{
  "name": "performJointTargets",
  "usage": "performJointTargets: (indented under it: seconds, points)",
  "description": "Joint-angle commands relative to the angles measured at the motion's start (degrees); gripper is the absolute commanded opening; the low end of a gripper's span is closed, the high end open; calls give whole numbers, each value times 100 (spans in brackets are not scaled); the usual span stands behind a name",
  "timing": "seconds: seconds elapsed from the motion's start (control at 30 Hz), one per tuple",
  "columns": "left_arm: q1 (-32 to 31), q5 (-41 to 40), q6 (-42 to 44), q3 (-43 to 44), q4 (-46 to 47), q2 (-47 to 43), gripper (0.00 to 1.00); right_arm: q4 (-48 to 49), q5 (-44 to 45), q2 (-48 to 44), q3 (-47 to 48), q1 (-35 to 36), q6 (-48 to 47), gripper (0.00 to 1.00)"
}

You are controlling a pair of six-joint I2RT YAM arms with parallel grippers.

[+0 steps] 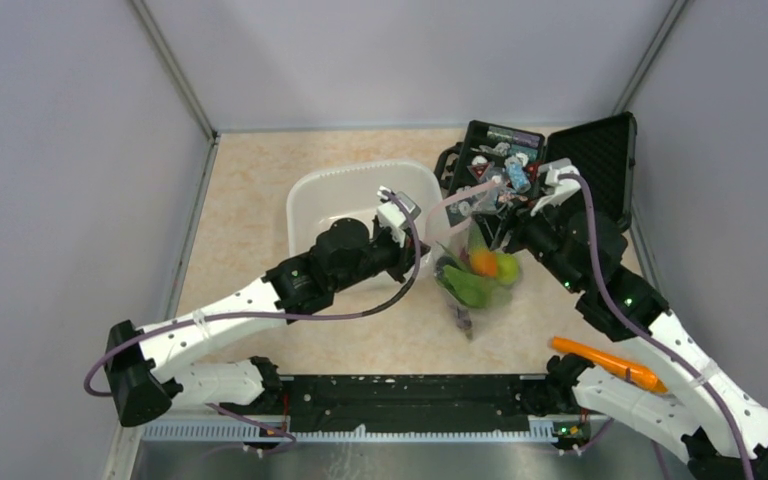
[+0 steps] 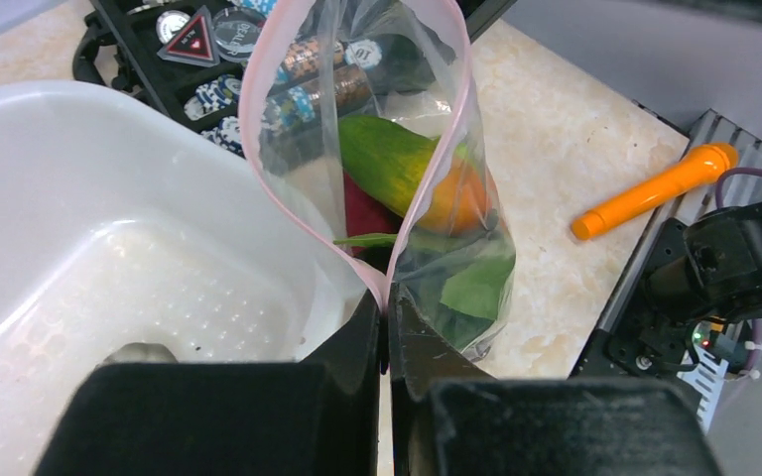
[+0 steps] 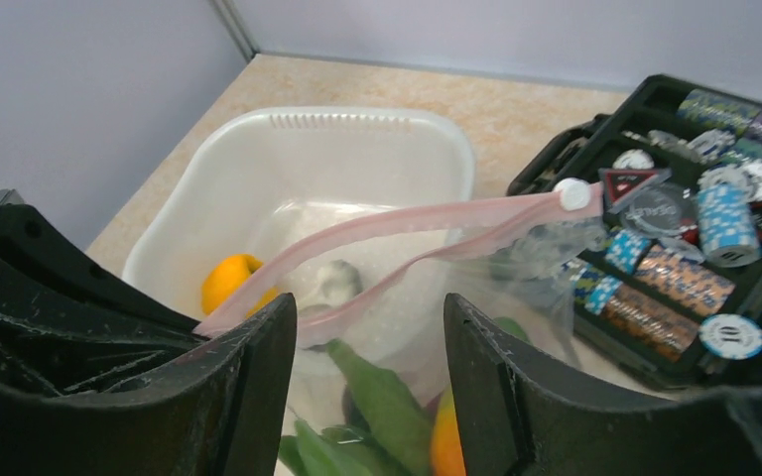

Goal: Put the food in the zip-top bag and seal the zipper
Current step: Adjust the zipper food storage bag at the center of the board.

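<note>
I am pinching my left gripper (image 2: 387, 309) shut on the left end of the zipper (image 3: 397, 222), holding the clear bag (image 2: 476, 288) up just right of the white tub (image 2: 79, 178). My right gripper (image 3: 369, 309) is standing open, its fingers to the right of the bag's gaping mouth, clamping nothing. Inside the bag, a green leafy piece (image 2: 387, 159) and an orange fruit (image 2: 456, 198) are lying together. The black case (image 1: 600, 150) is sitting far right, and an orange torch (image 2: 655, 188) is lying near right.
</note>
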Motion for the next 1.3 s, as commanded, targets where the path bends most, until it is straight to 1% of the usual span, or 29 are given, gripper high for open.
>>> performJointTargets:
  seconds: [0.0,0.07,0.17,0.23,0.33,0.43,0.5,0.57,0.6,0.63,0.67,0.73,0.77,0.83,0.9,1.03,1.17,1.2,1.27]
  points:
    - [141,-34,308,264,2,-319,0,-484,-688,-44,579,-539,-705,56]
    - [168,5,320,296,-56,-325,0,-582,-1024,-28,711,-686,-939,56]
    - [179,124,345,333,-123,-341,0,-781,-934,24,941,-837,-1168,56]
    - [180,128,363,321,-94,-372,0,-916,-1034,89,1052,-1097,-1280,55]
    - [179,76,504,365,-180,-415,0,-1012,-1849,255,1139,-1832,-1239,54]
    - [202,-18,639,382,-245,-496,0,-749,-3112,446,952,-2952,-988,53]
    - [233,38,729,374,-258,-533,0,-339,-4199,606,675,-3938,-650,52]
    - [256,104,778,373,-280,-562,0,461,-5717,841,290,-4752,-181,52]
    - [272,124,786,369,-289,-570,0,995,-6237,982,71,-4948,82,52]
    - [282,125,793,365,-292,-575,0,1494,-6529,1113,-120,-5003,244,52]
    - [295,129,809,364,-302,-573,0,2196,-6747,1247,-294,-5010,316,52]
    - [324,130,823,358,-330,-581,0,3414,-7402,1501,-742,-5011,501,55]
    - [335,295,830,360,-346,-586,0,3966,-7635,1632,-958,-5011,514,57]
    - [361,388,845,356,-380,-598,0,4915,-7765,1890,-1300,-5015,759,57]
    - [372,406,862,368,-444,-626,0,5470,-7834,2122,-1480,-5011,884,59]
    - [402,349,917,277,-479,-778,0,5776,-7790,2353,-1679,-5011,938,64]
    - [472,420,954,209,-498,-855,0,6453,-7749,2328,-2008,-5011,1217,67]
    - [492,423,955,211,-523,-854,0,6473,-7723,2299,-2054,-5011,1235,67]
    - [532,426,956,194,-546,-866,0,5990,-7509,2187,-2011,-5011,1101,66]
